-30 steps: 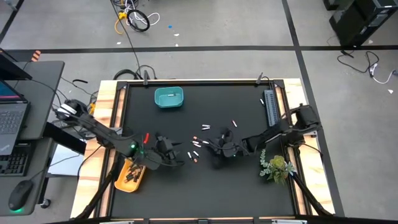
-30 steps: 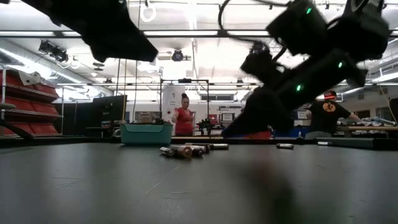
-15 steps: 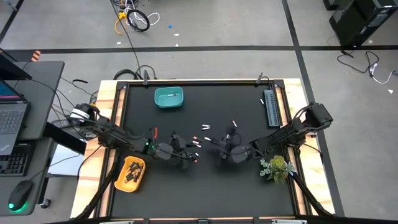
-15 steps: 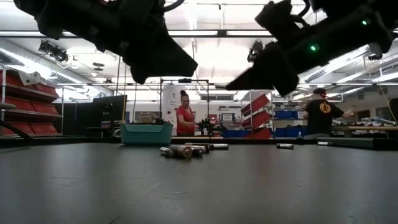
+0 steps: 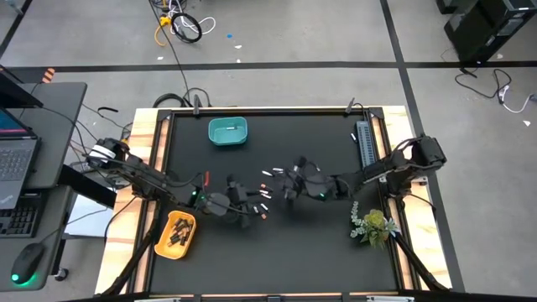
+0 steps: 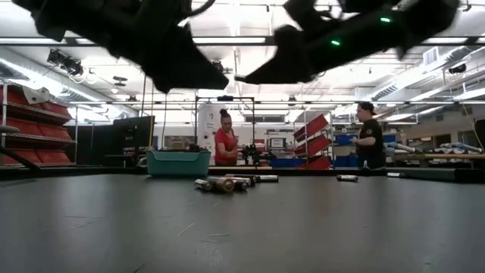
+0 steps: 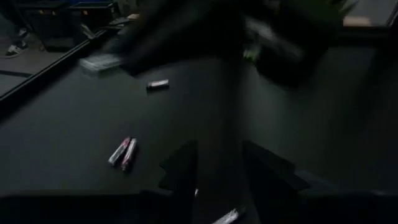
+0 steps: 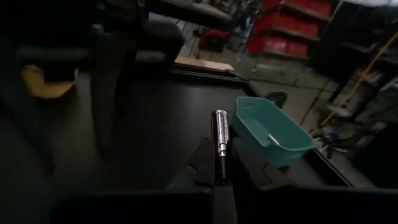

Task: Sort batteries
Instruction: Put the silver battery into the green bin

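Several small batteries (image 5: 267, 195) lie loose on the black mat at the table's middle; they also show in the low view (image 6: 223, 183) and the left wrist view (image 7: 122, 152). My right gripper (image 5: 288, 178) hangs above them, shut on one slim silvery battery (image 8: 219, 134). It points toward the teal bin (image 8: 270, 134), which stands at the far left (image 5: 227, 132). My left gripper (image 5: 256, 204) is open and empty well above the mat, beside the loose batteries, with its fingers apart in the left wrist view (image 7: 221, 171). A yellow bin (image 5: 174, 233) with dark batteries stands at the near left. My right gripper pinches the battery's near end (image 8: 219, 169) between its two fingertips. The battery lies along the fingers and sticks out forward past them toward the teal bin. It is lifted clear of the mat, roughly level.
A grey ribbed strip (image 5: 365, 144) lies along the right edge, and a small plant (image 5: 375, 225) stands at the near right. One lone battery (image 7: 158, 84) lies farther out on the mat. People stand in the room behind (image 6: 225, 144).
My left gripper has shifted slightly toward the table's right, beside the loose batteries. My right gripper has risen off the mat and gone toward the far left, in the direction of the teal bin, carrying the battery.
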You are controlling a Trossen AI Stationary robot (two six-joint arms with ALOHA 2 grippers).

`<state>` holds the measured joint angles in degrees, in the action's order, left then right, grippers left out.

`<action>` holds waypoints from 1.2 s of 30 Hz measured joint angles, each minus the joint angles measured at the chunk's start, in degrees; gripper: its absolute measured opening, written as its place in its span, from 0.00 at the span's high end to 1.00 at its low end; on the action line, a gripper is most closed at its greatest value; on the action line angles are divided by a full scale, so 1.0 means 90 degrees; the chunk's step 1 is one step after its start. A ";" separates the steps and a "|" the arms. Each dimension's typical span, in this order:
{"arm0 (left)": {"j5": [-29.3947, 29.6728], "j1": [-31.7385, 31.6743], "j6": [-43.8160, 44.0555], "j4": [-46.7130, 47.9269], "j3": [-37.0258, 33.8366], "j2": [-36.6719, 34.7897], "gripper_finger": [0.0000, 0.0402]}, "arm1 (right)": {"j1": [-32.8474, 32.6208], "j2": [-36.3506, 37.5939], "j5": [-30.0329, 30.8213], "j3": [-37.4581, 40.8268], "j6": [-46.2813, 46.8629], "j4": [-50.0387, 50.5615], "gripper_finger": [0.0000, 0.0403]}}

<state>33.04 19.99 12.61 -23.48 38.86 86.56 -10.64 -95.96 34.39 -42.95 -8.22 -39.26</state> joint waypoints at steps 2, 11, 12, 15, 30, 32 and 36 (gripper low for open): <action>0.0060 0.0000 0.0001 -0.0079 -0.0172 0.0000 0.65 | 0.0265 -0.0056 -0.0364 -0.0443 0.0062 0.0640 0.95; 0.0559 -0.0012 0.0114 -0.0965 -0.1197 -0.0534 0.65 | 0.1263 -0.0170 -0.1562 -0.1546 -0.0382 0.1651 0.95; 0.0565 -0.0012 0.0117 -0.1054 -0.1335 -0.0683 0.65 | 0.1396 -0.0171 -0.1719 -0.1664 -0.0427 0.1725 0.95; 0.0759 -0.0012 0.0140 -0.1302 -0.1766 -0.1170 0.65 | 0.1863 -0.0170 -0.2334 -0.2099 -0.0307 0.2129 0.95; 0.3366 -0.0014 -0.1133 -0.2999 -0.3150 -0.2642 0.65 | 0.3029 -0.1641 -0.3651 -0.4551 -0.0483 0.3925 0.95; 0.3349 -0.0012 -0.1239 -0.2995 -0.3173 -0.2770 0.65 | 0.3177 -0.2140 -0.3932 -0.5274 -0.0458 0.4314 0.95; 0.3077 -0.0004 -0.1203 -0.2784 -0.3253 -0.3011 0.65 | 0.3393 -0.3083 -0.4122 -0.6698 -0.0485 0.5651 0.95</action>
<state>60.74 19.95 1.78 -48.53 9.58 59.46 19.89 -123.70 -2.71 -103.23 -12.59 11.61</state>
